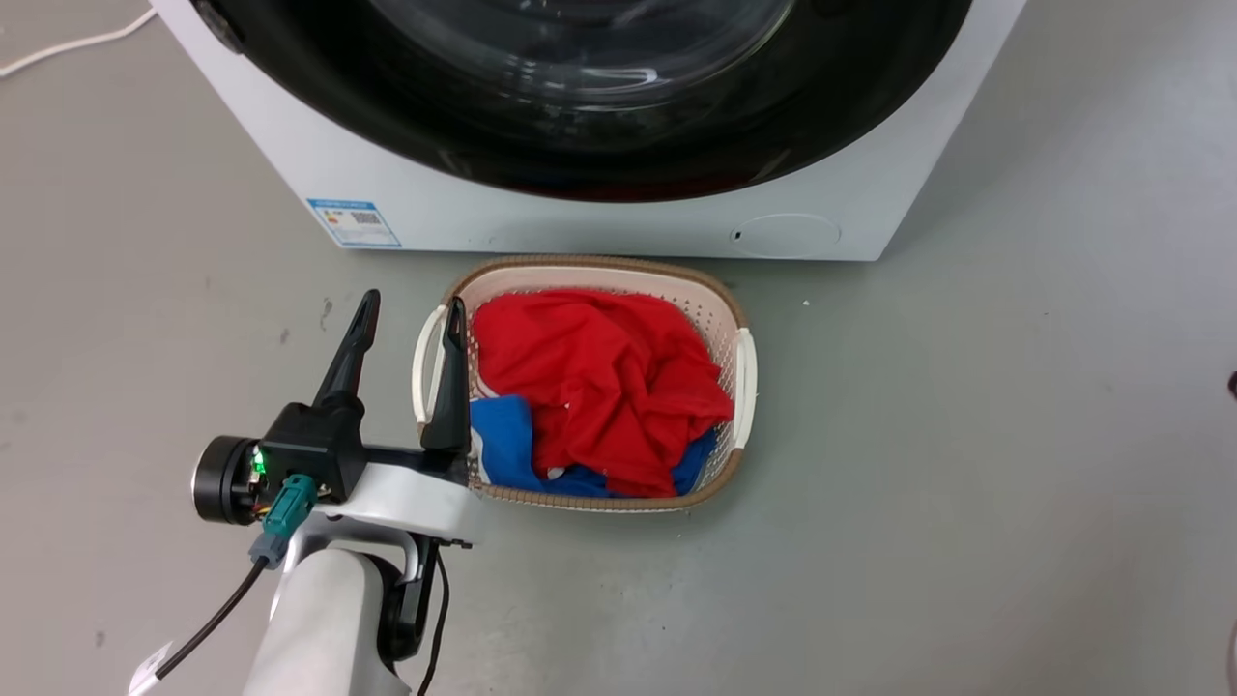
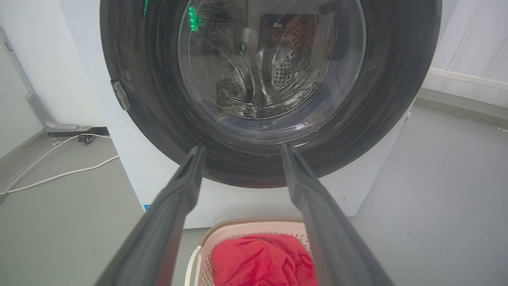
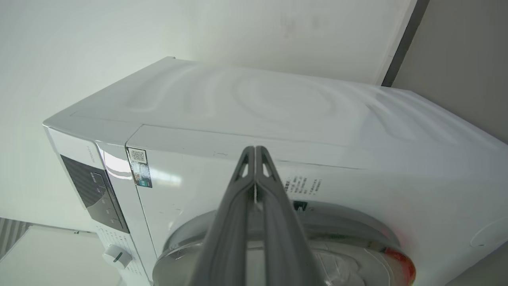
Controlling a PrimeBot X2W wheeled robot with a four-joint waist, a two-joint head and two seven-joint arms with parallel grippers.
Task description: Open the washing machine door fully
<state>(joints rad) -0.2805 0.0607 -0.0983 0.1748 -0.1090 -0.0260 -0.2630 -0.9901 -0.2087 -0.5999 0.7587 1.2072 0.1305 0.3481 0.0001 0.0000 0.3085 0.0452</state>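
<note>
Left hand (image 1: pixel 413 300) spread, tapered dark fingers (image 2: pixel 174 206) before glossy round black washing machine door (image 2: pixel 397 79); right hand (image 3: pixel 255 149) pressed together

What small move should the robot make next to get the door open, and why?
Probably bring the shut right claw to the door's free right edge and swing it open. The door looks slightly ajar, and the left claw hangs low by the basket, apart from the door.

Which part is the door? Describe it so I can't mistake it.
Find the white washer behind the basket. The door is the big round disc covering most of its front. Glossy black with a clear domed window at centre, it stands out against all that white.
</note>
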